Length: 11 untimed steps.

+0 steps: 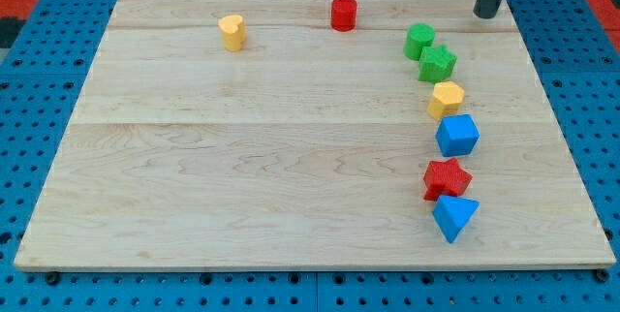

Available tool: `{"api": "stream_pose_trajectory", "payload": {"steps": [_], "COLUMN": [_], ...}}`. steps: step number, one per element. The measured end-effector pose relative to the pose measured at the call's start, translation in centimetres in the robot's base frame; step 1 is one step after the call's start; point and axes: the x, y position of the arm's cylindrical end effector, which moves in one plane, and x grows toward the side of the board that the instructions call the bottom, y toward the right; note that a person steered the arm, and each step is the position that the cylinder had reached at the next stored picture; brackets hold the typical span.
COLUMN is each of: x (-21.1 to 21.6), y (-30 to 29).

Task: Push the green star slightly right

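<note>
While the rod stood at the board's top right, things lay thus:
Tip (pixel 485 15): up and right of both greens, apart from them; no jaws, just a bare rod.
Green star (pixel 438 63): right side, touching the green block (pixel 419 41) above-left, with the yellow block (pixel 447 99) just below.
Lower right: blue cube (pixel 457 136), red star (pixel 446 178), blue wedge (pixel 453 217).
Top: yellow heart (pixel 232 32), red cylinder (pixel 344 14).

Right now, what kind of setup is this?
Probably a lab tabletop rig for block pushing: a wooden board on a blue perforated base, small coloured blocks such as the green star, and my tip up and to the right of the star.
</note>
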Motion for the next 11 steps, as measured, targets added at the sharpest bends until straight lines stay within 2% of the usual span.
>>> {"api": "stream_pose_trajectory", "payload": {"steps": [3,4,5,8,11], "x": [2.2,4.8,12.9,13.9,11.6], "y": [-13.3,-16.6,-16.9,-16.8,-13.2]}}
